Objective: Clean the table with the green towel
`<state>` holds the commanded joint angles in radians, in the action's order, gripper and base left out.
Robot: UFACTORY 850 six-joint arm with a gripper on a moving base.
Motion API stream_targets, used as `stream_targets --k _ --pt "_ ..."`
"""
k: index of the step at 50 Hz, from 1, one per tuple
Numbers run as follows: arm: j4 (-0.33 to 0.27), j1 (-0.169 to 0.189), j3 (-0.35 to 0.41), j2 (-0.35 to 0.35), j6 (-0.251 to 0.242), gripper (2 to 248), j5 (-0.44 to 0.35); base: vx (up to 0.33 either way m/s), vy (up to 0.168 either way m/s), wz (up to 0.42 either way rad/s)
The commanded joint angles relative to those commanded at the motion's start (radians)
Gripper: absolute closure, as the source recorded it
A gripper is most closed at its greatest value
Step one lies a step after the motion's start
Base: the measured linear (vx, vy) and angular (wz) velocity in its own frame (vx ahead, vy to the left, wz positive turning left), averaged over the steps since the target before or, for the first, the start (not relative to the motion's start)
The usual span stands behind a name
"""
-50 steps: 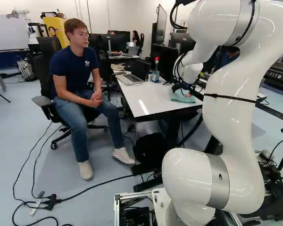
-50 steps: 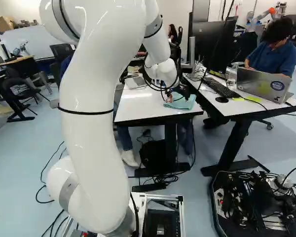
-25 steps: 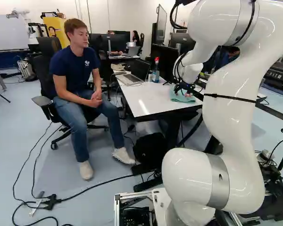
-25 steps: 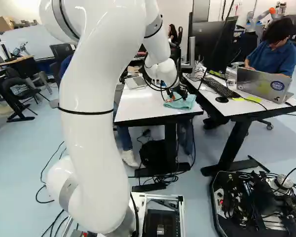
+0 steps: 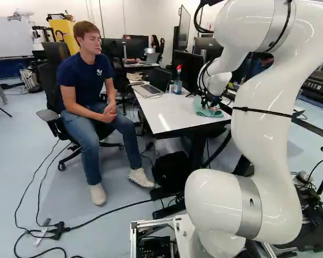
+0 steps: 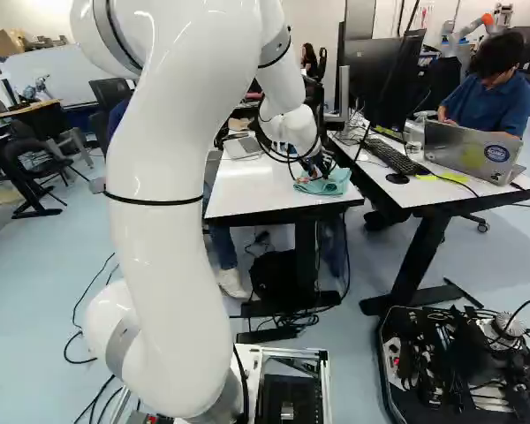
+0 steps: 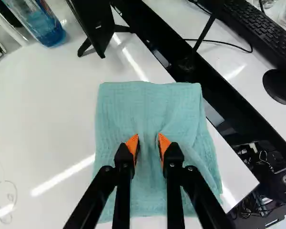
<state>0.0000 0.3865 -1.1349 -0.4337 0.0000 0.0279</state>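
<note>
My gripper is low over the table at its far right part in the right base view, down at the green towel. In the wrist view the gripper has its orange-padded fingers a small gap apart, with the pale teal towel under and between them. The cloth lies spread, lightly creased around the fingertips, and does not look pinched from both sides. Faint pen marks show on the white table beside the towel. The tips' contact with the cloth is partly hidden.
A bottle with blue liquid and a black stand are ahead of the gripper. A laptop lies on the table's far side. A second desk with keyboard adjoins; a seated person is beside the table.
The gripper's fingers have drawn closer together over the towel, and the wrist has come slightly lower. The base has not moved.
</note>
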Motion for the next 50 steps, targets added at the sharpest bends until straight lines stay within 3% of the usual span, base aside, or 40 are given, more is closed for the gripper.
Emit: stream_targets --k 6,7,23,50 --pt "0.0 0.0 0.0 0.0 0.0 173 0.0 0.0 0.0 0.0" --pt "0.0 0.0 0.0 0.0 0.0 185 0.0 0.0 0.0 0.0" --pt "0.0 0.0 0.0 0.0 0.0 211 0.0 0.0 0.0 0.0" --pt "0.0 0.0 -0.007 -0.026 0.0 218 0.0 0.0 0.0 0.0"
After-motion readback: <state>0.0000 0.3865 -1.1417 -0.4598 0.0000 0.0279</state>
